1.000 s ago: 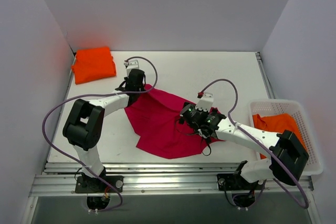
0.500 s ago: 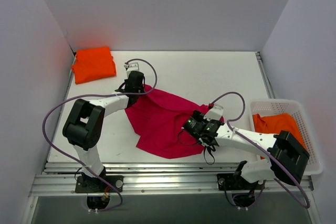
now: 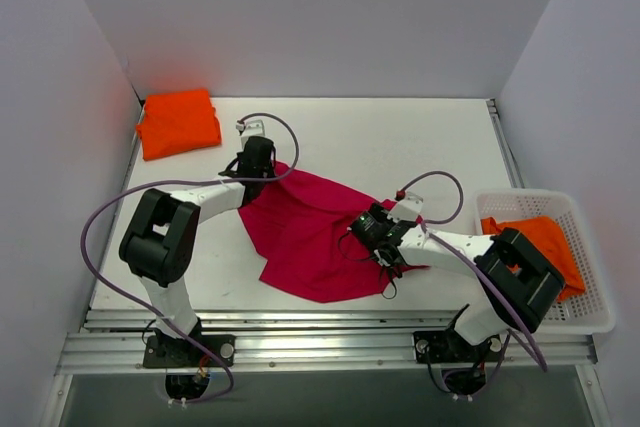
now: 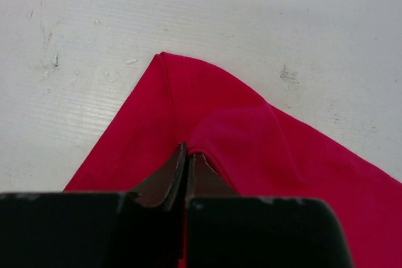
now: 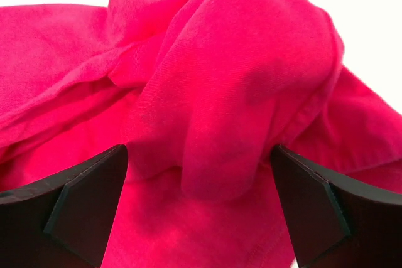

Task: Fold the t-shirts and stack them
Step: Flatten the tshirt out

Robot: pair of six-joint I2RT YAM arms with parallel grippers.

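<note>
Pinching the crimson t-shirt corner, left jaws press together; right jaws spread astride its bunch.

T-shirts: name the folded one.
The bright orange cloth t-shirt at far left, squared; the orange one in the white mesh basket is crumpled, the crimson-pink one spread.

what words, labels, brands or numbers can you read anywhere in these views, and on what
None can be read in any view.
The pink shirt, the folded orange shirt, the orange shirt in the basket and the table show no print, label or number.
</note>
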